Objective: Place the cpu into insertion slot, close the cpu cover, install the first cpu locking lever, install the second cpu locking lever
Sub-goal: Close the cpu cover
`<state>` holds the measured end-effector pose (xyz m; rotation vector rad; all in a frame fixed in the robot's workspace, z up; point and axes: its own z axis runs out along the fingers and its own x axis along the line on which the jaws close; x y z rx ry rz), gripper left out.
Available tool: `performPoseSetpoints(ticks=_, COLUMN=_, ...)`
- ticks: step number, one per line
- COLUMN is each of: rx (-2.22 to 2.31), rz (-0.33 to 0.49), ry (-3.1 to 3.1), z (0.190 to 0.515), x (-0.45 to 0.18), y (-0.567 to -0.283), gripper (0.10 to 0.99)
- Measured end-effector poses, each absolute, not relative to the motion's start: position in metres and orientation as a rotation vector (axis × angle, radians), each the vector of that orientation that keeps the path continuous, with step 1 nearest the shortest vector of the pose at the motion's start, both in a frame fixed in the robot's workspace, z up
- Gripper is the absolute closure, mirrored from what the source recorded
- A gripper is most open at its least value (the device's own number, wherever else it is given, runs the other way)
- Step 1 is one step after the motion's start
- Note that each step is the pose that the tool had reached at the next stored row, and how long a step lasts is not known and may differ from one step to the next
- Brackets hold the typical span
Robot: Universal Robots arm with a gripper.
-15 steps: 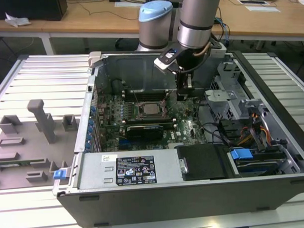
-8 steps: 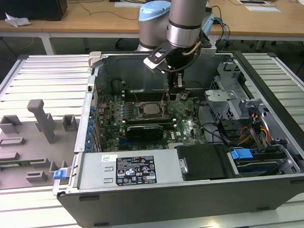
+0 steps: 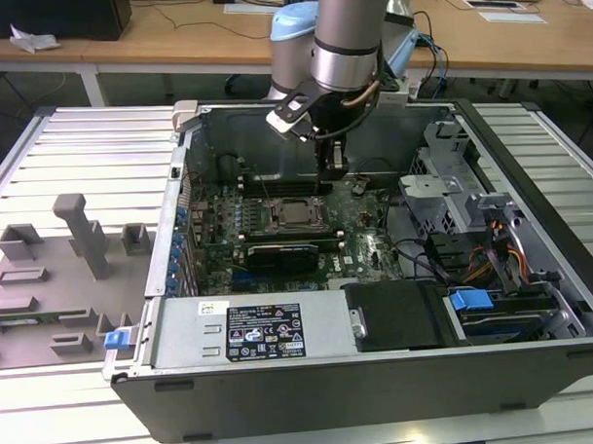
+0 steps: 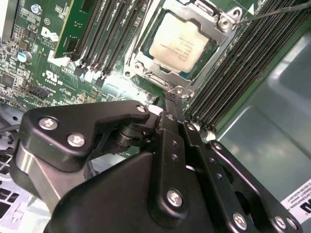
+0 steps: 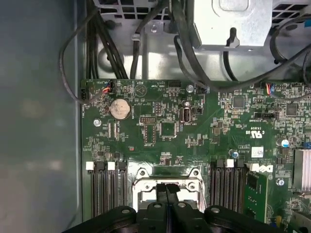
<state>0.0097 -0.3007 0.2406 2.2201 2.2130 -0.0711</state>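
The cpu (image 4: 179, 42), a pale silvery square, lies in the insertion slot (image 3: 297, 214) in the middle of the motherboard. The cpu cover (image 4: 146, 72) lies flat around the chip as a metal frame. A thin locking lever wire (image 4: 272, 13) runs off from one corner of the frame. My gripper (image 4: 167, 99) is shut, its black fingertips pressed together just above one edge of the cover. The first wrist view has the shut gripper (image 5: 166, 189) over the frame's rim (image 5: 146, 180). In the exterior view the gripper (image 3: 334, 172) hangs inside the case, just behind the socket and toward that view's right.
Black memory slots (image 4: 243, 63) flank the socket on both sides. A long black graphics card (image 3: 288, 252) lies in front of it. Cables (image 5: 194, 58) and a metal drive cage (image 3: 442, 193) crowd the exterior view's right. Grey fixtures (image 3: 64, 269) stand outside the case.
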Motion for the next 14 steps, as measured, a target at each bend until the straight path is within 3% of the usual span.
performPoseSetpoints(ticks=4, rx=2.202, rz=-0.028, ry=2.193, z=0.240, x=-0.005, y=-0.300, gripper=0.980)
performPoseSetpoints(ticks=14, rx=2.199, rz=-0.020, ry=2.190, z=0.227, x=-0.032, y=-0.301, gripper=0.980)
